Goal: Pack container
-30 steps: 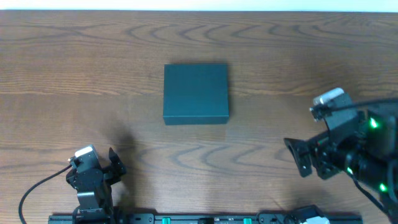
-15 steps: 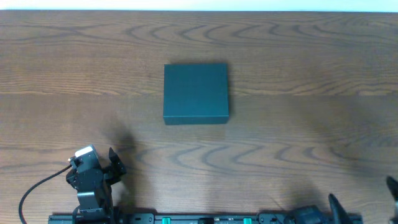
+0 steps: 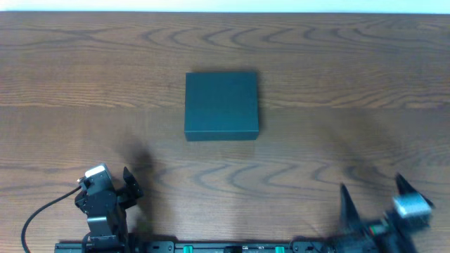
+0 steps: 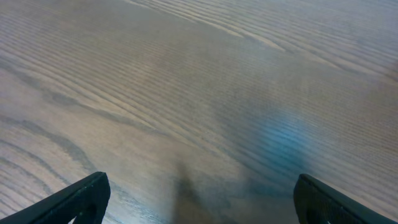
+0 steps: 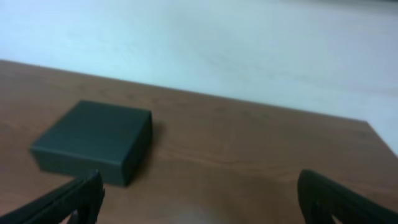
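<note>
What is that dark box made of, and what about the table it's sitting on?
The container looks like matte cardboard or stiff paperboard: flat dark green-black faces, crisp edges, no shine. Thin plastic can't be ruled out. The table looks like wood or a wood-look laminate: brown, with wavy grain lines and a soft sheen.

A brown wooden table (image 3: 351, 70) fills the overhead view, its long wavy grain running from the left edge to the right. A plain whitish wall (image 5: 249, 50) rises past the far edge, seen from overhead only as a thin pale band. In the left wrist view a soft, blurred bluish glint (image 4: 283, 134) lies on the wood
</note>
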Available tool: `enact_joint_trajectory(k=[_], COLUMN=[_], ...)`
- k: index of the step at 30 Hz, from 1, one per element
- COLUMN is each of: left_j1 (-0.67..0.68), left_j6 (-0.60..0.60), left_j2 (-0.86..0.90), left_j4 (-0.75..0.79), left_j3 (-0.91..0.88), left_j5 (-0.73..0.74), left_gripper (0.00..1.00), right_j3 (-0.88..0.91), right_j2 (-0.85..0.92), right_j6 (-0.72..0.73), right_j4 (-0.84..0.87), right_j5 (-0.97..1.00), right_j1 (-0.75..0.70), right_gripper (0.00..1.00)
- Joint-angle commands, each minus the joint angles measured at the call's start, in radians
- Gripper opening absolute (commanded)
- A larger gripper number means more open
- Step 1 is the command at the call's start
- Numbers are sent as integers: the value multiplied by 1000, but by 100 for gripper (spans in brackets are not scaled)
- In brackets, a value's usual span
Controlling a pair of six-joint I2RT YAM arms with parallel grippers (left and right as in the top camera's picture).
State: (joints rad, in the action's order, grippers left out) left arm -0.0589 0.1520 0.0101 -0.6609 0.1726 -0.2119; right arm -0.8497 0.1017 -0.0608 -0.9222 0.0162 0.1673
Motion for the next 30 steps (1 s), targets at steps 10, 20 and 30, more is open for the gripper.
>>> enact_joint_trajectory(k=[10, 20, 30], left_j1=[-6, -6, -6], left_j6=[-18, -18, -18], left_j2=[-6, -6, -6], left_j4=[0, 0, 0], left_j3=[-11, -11, -11], left_j5=[-4, -4, -4], left_gripper=[95, 95, 96], right_j3=[565, 699, 699], right_j2=[-96, -97, -96], right_j6=[12, 12, 12], right_j4=[326, 340, 340], right_j5=[11, 3, 3], right_j1=[-26, -1, -4], right_gripper=[99, 99, 99])
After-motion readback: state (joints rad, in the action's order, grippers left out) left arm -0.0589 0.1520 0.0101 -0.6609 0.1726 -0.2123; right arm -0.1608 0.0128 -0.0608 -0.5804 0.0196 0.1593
